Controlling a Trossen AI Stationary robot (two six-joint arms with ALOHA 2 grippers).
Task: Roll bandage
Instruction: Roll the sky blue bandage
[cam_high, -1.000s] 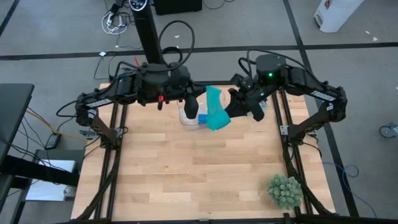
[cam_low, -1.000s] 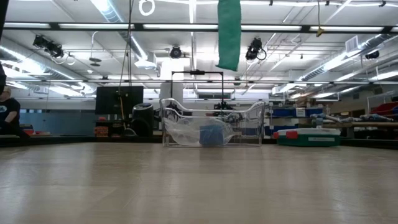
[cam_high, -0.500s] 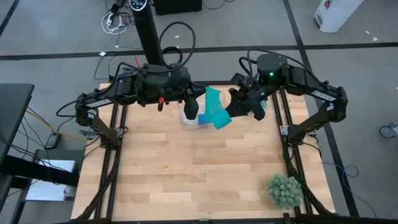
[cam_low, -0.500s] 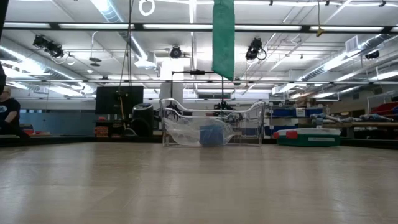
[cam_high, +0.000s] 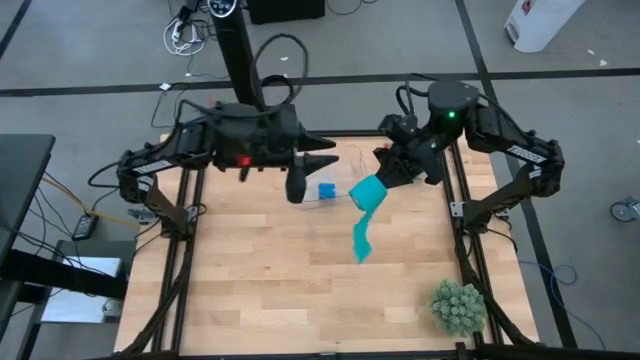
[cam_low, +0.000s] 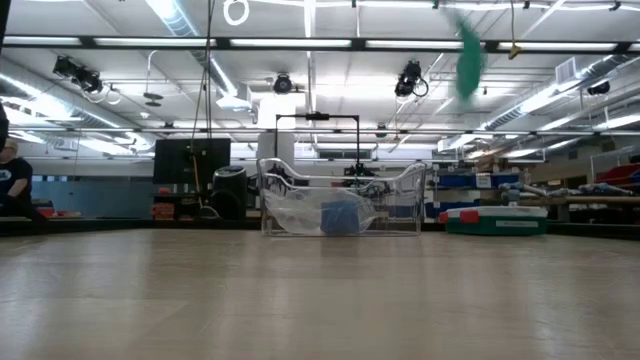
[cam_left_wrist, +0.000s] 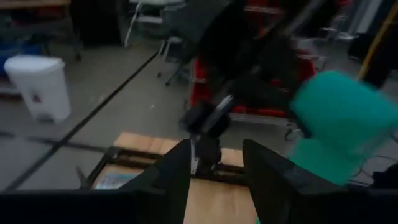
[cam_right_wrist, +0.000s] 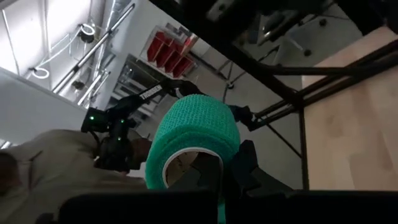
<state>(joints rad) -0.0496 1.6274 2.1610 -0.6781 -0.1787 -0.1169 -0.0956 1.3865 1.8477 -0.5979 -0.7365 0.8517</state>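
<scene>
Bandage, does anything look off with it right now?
Yes. The bandage is only partly rolled: the right gripper holds the coil up, while a loose tail dangles free above the table. The left gripper stands open beside it, holding nothing.

light: your ceiling strip lights (cam_low: 300, 43), bright, even
blur: bandage (cam_low: 468, 58) smeared; your left wrist view soft

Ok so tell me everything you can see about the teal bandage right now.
The bandage is soft teal-green fabric, partly wound into a coil with a pale inner core. The right gripper is shut on the coil, holding it above the table. A loose tail hangs from it, twisting. The left gripper stands apart from it, not touching.
</scene>
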